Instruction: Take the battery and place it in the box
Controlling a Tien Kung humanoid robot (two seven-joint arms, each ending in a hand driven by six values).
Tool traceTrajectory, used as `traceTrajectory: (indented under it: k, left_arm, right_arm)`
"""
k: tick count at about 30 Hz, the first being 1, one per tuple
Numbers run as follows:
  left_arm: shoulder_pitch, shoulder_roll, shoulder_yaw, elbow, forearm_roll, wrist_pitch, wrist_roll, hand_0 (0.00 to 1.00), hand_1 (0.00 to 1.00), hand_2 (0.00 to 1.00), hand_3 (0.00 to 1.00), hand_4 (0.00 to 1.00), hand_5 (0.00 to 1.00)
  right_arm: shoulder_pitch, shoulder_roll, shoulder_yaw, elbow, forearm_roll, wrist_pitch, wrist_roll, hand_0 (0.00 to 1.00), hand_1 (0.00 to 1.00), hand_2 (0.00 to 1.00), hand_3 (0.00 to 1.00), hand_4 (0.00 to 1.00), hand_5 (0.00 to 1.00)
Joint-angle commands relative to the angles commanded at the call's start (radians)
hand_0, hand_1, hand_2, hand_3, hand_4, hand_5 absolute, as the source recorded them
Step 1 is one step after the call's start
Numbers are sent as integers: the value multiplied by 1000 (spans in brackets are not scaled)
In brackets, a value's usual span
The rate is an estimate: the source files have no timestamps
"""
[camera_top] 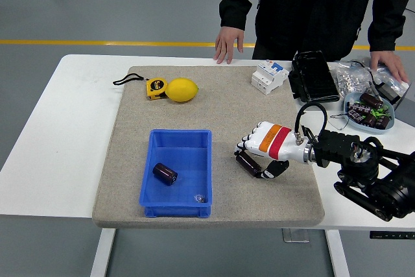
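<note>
A dark cylindrical battery [246, 163] lies on the grey mat just right of the blue box [148, 174]. My right hand [255, 160] reaches in from the right. Its white fingers [244, 147] curl over the battery's far side and its black thumb [275, 169] presses the near side, so it is shut on the battery. The battery still looks to be touching the mat. A second dark battery [165, 174] and a small shiny bit [199, 197] lie inside the box. The left arm is out of view.
A lemon [182, 89] and yellow tape measure [155, 87] sit at the mat's far left. A white breaker [269, 76], a black device [313, 76] and a bowl of parts [368, 109] are at the far right. A person's hands [227, 44] rest on the far edge.
</note>
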Motion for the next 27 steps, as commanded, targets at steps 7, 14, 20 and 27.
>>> traceTrajectory:
  k: [7,14,20,27]
  left_arm:
    - [10,3,-8,0,7,0,0,776,741,762,645,717,631]
    - [21,6,-17,0,19,-1,2,775,741,762,643,717,631]
    - [20,7,-23,0,33,-3,7,775,739,762,644,718,633]
    - [15,9,-19,0,28,-3,3,775,739,761,643,716,632]
  right_arm:
    - [6,-36,69,44,-8,4,-9,288,415,492,478,651,135]
    - [12,-50,152,126,-7,5,-47,304,426,494,477,628,113]
    - [5,-19,239,246,14,54,-127,334,447,516,479,644,115]
    - [26,37,234,333,14,91,-180,366,464,554,488,690,132]
